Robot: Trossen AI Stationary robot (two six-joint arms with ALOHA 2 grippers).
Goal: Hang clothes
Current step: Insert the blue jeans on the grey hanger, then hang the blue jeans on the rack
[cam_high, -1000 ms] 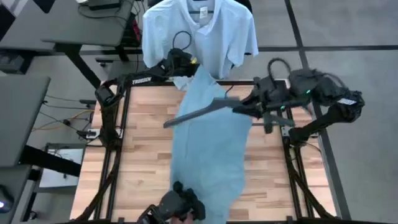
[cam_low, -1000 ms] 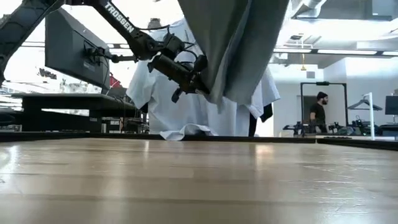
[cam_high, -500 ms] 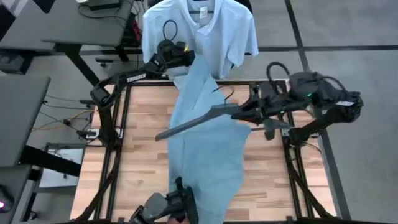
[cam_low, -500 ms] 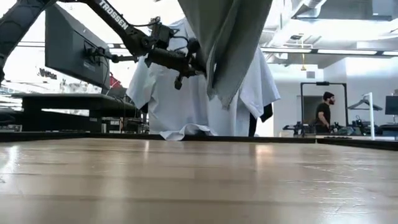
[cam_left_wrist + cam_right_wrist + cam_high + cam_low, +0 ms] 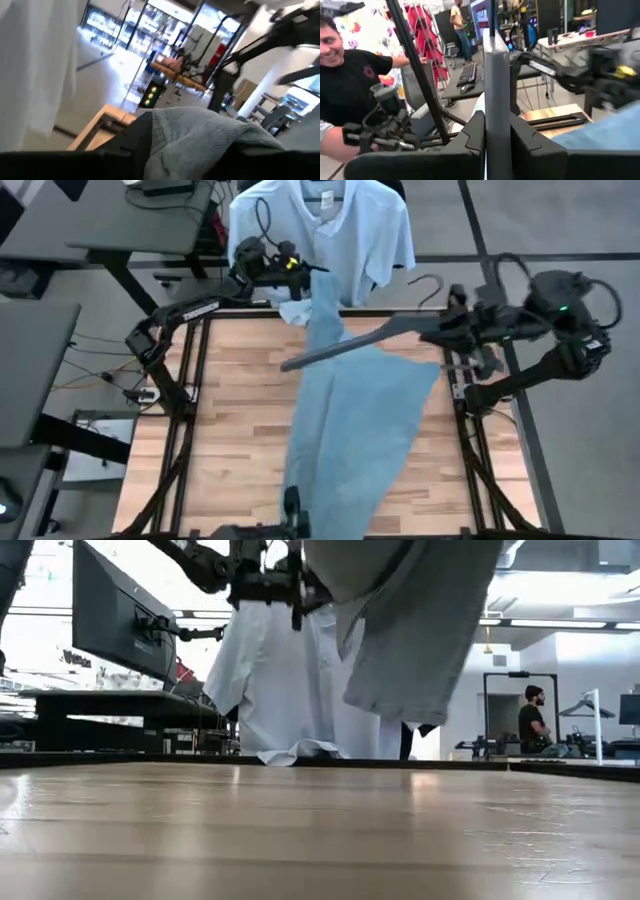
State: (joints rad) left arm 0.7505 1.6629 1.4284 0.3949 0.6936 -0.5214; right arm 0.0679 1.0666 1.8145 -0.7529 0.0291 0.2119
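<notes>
High view, taken from largest to smallest. Found the wooden table [image 5: 225,430] filling the lower middle of the frame, with the jeans [image 5: 350,430] stretched as one long pale-blue sheet from the upper centre down to the bottom edge, lifted off the wood at the top end. Saw the pale collared shirt [image 5: 320,225] already hung at the top centre, beyond the table's far edge. Noted the grey hanger [image 5: 350,348] lying slantwise across the upper part of the jeans, its hook [image 5: 430,281] pointing to the upper right.

Judged the step in hand as getting the jeans onto the hanger, not yet done. Could not tell whether the cloth passed through the hanger or only under it. Judged the next move to call for draping the held end over the bar, then carrying the hook to the rail without letting the cloth slide off.

Found the left gripper [image 5: 305,275] at the upper centre, reaching in from the left and pinching the top end of the jeans, cloth bunched between its fingers in the left wrist view. Found the right gripper [image 5: 442,330] at the upper right, clamped narrowly on the hanger near its neck, arm folded back toward the right edge.
</notes>
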